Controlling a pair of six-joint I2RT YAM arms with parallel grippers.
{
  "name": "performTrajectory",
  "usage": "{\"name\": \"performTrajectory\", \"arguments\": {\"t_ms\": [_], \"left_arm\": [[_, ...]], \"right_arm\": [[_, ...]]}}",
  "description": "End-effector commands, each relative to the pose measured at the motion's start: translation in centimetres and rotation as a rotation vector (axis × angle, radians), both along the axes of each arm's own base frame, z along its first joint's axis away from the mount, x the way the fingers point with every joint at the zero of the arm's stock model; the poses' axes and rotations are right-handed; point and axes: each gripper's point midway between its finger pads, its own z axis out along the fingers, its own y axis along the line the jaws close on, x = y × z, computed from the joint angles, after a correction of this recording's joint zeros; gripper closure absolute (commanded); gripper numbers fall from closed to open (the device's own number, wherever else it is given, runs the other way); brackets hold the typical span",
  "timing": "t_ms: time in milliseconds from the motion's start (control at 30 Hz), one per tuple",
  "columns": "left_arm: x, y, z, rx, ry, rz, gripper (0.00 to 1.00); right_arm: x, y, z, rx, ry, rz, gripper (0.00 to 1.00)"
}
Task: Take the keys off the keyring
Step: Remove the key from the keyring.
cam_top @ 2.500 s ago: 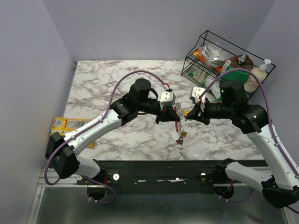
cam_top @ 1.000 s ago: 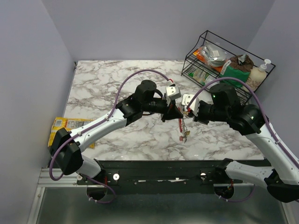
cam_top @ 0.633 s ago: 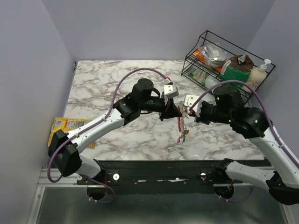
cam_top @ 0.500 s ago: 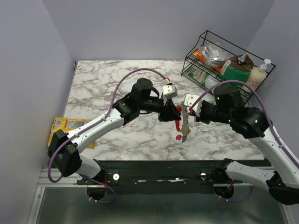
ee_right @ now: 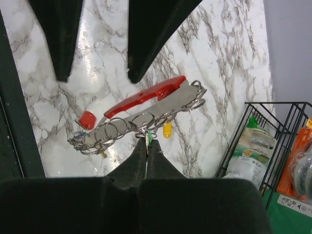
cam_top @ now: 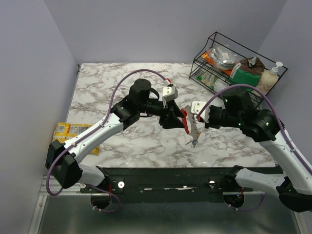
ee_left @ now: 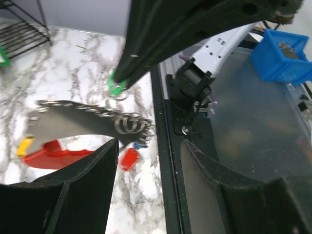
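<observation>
Left gripper (cam_top: pixel 175 119), seen from above, has its jaws spread with nothing between them, just left of the keyring (cam_top: pixel 193 129). The right gripper (cam_top: pixel 197 118) is clenched at the keyring's upper part. The keyring hangs slanted over the marble table (cam_top: pixel 107 83), red bar on the left and grey plate on the right, with the keys (cam_top: pixel 194 142) bunched at its lower end. Whether that end touches the table cannot be told. A wire rack (cam_top: pixel 214 53) stands at the far right corner, and a yellow packet (cam_top: pixel 68 130) lies on the table at its left edge.

From the left wrist, the left gripper's own fingers (ee_left: pixel 92 185) stand wide apart, and the keyring lies beyond their tips, outside the gap. Its grey plate carries a row of wire rings. A yellow tag (ee_left: pixel 25 146) and a red tag (ee_left: pixel 129 159) hang under it. The right gripper's dark fingers reach in from above and pinch the green-tagged key (ee_left: pixel 116 88). A blue bin (ee_left: pixel 282 58) sits beyond the table's edge.

From the right wrist, the right gripper's fingers meet on the green-tagged key, which hangs from a ring near the plate's middle. The left gripper's two fingers show as dark wedges above the red bar, apart from each other and clear of it.
</observation>
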Motion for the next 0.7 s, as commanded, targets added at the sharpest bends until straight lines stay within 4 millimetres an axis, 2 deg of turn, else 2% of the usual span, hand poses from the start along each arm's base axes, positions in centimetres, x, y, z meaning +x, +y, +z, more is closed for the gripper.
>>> {"name": "performTrajectory", "arguments": {"t_ms": [0, 33, 133, 267, 467, 667], "left_arm": [[2.1, 1.0, 1.3, -0.010, -0.053, 0.117, 0.37], [2.5, 1.1, 1.2, -0.006, -0.054, 0.135, 0.37], [3.1, 1.3, 1.2, -0.007, -0.061, 0.159, 0.37], [3.4, 1.6, 2.0, -0.004, -0.095, 0.170, 0.35], [5.0, 2.6, 3.3, -0.008, -0.150, 0.229, 0.33], [6.5, 2.9, 2.3, 0.028, -0.196, 0.265, 0.24]], "right_arm": [[-1.9, 0.1, 1.1, -0.018, -0.001, 0.123, 0.99], [-2.4, 0.3, 1.5, -0.010, 0.004, 0.153, 0.99], [-3.3, 0.4, 1.0, -0.041, 0.029, 0.216, 0.99], [-4.0, 0.6, 0.9, -0.062, 0.043, 0.276, 0.99], [-4.9, 1.4, -0.4, -0.124, 0.089, 0.352, 0.99], [-5.8, 2.6, -1.3, -0.167, 0.124, 0.424, 0.99]]}}
